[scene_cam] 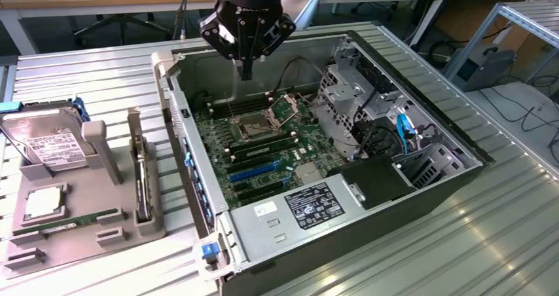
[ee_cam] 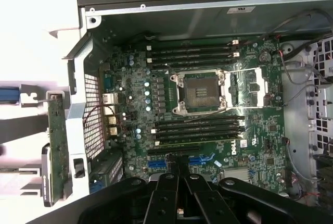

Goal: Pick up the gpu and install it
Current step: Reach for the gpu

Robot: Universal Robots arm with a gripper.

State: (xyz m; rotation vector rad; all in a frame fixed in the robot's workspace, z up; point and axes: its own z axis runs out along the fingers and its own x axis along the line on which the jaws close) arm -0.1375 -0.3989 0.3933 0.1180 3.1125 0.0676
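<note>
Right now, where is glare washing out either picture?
Wrist view: the area outside the computer case is blown white, while the motherboard is evenly lit. Exterior view: light streaks glare off the ribbed table.

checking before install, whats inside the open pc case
A green motherboard with a cpu socket, black memory slots, blue slots and a drive cage. The gripper covers part of the board in the wrist view.

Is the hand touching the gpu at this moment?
Apart. The exterior view shows the hand above the open computer case, while the gpu stands in the grey holder outside the case wall.
</note>
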